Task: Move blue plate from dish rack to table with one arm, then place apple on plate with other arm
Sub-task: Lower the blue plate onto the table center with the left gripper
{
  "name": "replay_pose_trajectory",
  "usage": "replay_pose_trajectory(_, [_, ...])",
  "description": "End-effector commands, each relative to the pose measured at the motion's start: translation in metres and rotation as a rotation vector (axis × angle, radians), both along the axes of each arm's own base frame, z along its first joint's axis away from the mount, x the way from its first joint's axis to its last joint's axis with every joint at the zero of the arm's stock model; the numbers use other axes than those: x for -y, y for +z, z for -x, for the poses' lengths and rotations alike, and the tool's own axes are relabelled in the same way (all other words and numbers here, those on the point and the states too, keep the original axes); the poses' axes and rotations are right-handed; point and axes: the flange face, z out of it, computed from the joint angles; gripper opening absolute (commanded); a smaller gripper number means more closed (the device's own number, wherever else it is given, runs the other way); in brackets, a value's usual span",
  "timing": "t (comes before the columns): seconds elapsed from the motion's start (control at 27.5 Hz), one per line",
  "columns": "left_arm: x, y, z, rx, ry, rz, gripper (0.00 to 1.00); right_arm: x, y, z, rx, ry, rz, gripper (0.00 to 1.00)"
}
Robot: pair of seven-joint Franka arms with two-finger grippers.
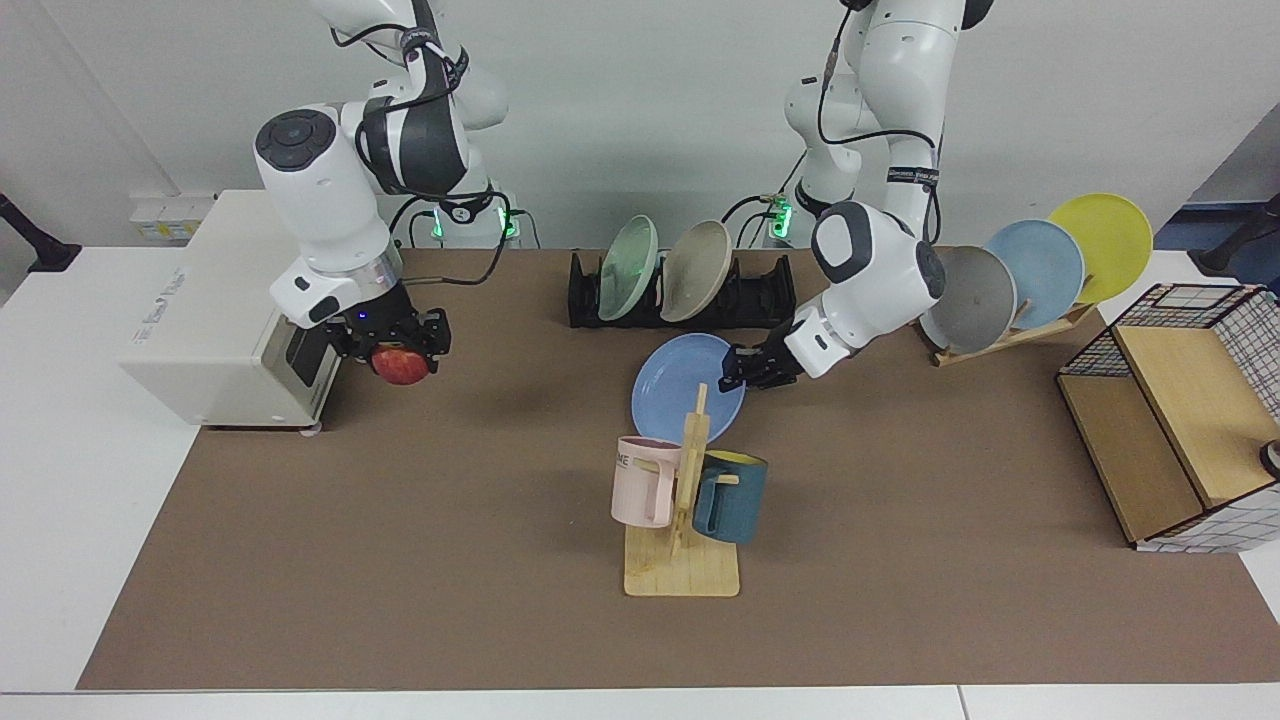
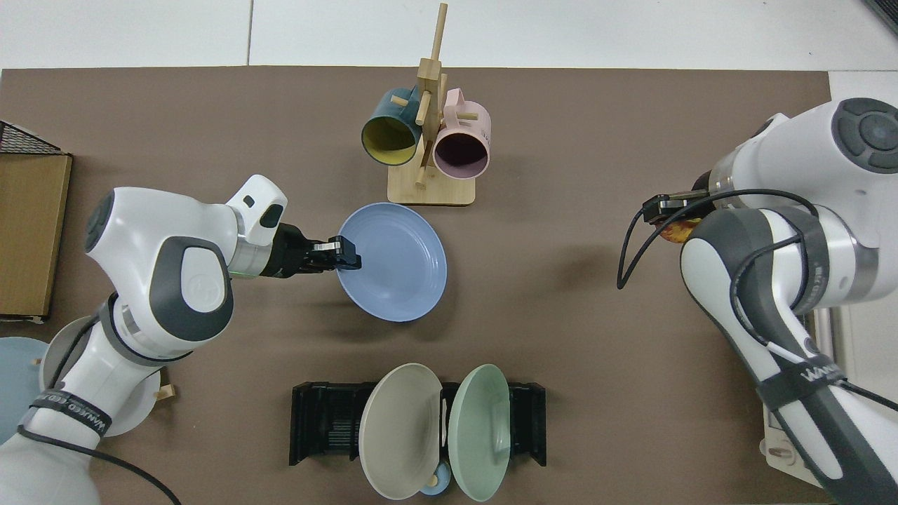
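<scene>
While the left pincer [image 1: 745, 372] grips the blue plate [image 1: 680, 385] by its rim, the plate sits low over the surface [image 1: 900, 520], between the dish rack [image 1: 760, 290] and the mug stand [image 1: 685, 520], out of the rack. The right pincer [image 1: 398, 352] is clenched on the apple [image 1: 399, 366], off the surface, far from the mug stand beside the toaster oven [image 1: 215, 310]. From above: left pincer [image 2: 337, 254] clamps the plate [image 2: 396, 263] just rack-side of the mug stand [image 2: 429, 140]; the apple [image 2: 678, 229] is mostly hidden under the right arm.

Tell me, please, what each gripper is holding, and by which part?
Left gripper pinches the blue plate by its rim; right gripper clamps the apple from above.
</scene>
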Motion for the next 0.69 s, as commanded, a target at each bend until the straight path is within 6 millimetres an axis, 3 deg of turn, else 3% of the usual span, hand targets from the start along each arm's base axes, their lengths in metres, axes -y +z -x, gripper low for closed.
replay_pose_trajectory(0.0, [0.017,-0.003,0.012,0.050,0.012,-0.026,0.27,0.001,0.007,0.005,-0.002,0.022,0.005,0.00])
replay_pose_trajectory(0.04, [0.022,-0.003,0.013,0.069,0.014,-0.031,0.34,0.000,0.006,0.006,-0.005,0.023,0.005,0.00])
replay_pose_trajectory(0.25, [0.024,-0.003,0.013,0.077,0.022,-0.053,0.47,-0.003,0.004,0.009,-0.014,0.022,-0.008,0.00])
replay_pose_trajectory(0.36, [0.023,0.001,0.013,0.072,0.016,-0.084,0.48,-0.009,0.001,0.010,-0.020,0.031,-0.009,0.00])
replay_pose_trajectory(0.54, [0.016,0.014,0.015,0.037,-0.037,-0.167,0.49,-0.036,-0.002,0.013,-0.019,0.071,-0.009,0.00])
replay_pose_trajectory(0.65, [0.005,0.040,0.009,0.044,-0.077,-0.227,0.50,-0.050,-0.003,0.014,-0.015,0.087,-0.010,0.00])
